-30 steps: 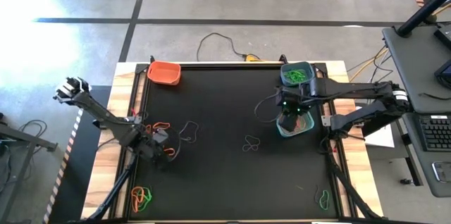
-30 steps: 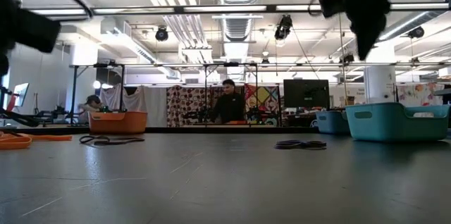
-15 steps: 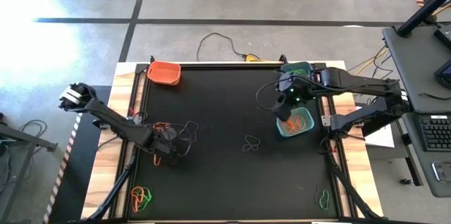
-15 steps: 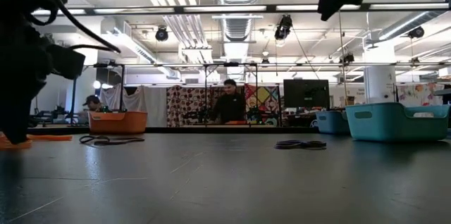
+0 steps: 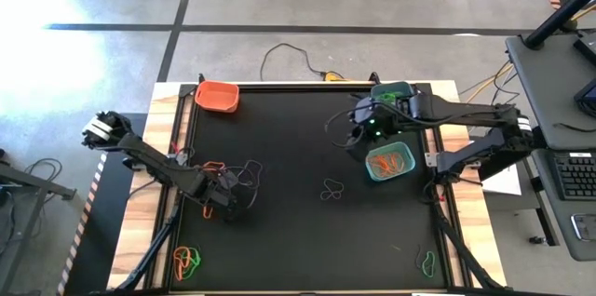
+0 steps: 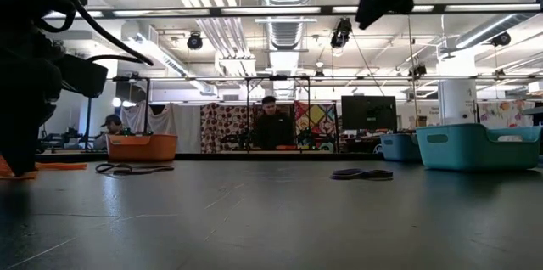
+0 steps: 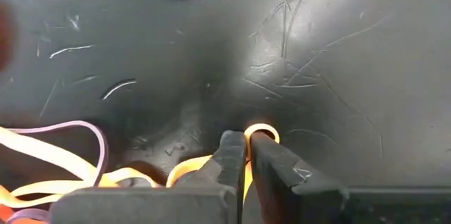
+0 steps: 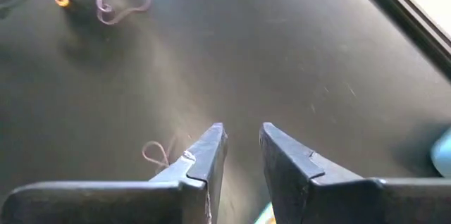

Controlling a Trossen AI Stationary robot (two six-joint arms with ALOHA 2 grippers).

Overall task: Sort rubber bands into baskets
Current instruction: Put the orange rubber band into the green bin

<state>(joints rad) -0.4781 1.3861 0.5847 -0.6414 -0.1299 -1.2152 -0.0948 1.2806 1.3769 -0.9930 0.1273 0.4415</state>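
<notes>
Nearest to me, at the front edge of the black bench (image 5: pixel 307 240), a small heap of orange and green rubber bands (image 5: pixel 187 260) lies at the front left corner, and a lone green band (image 5: pixel 427 262) sits near the front right corner.

A little farther in on the left, the left gripper (image 5: pixel 226 205) is down at the mat among a scatter of orange and dark bands (image 5: pixel 216 168). Its wrist view shows the jaws pinched together on an orange rubber band (image 7: pixel 261 131), whose small loop pokes out just past the fingertips (image 7: pixel 232 146); more orange and pale purple loops lie beside the fingers.

Near the middle of the bench a dark band (image 5: pixel 332 189) lies by itself, well apart from both arms.

On the right side, the teal basket (image 5: pixel 388 162) sits on the mat with orange bands inside. The right gripper (image 5: pixel 357 138) hangs above the mat just beside that basket's inner far corner; from its wrist camera the jaws stand slightly apart with nothing between them.

Farther back on the right, the blue basket (image 5: pixel 391 97) holds green bands and sits partly under the right arm. At the far left corner stands the orange basket (image 5: pixel 217 96), well away from both grippers.

Beyond the bench, a person (image 6: pixel 273 126) is in the room behind.
</notes>
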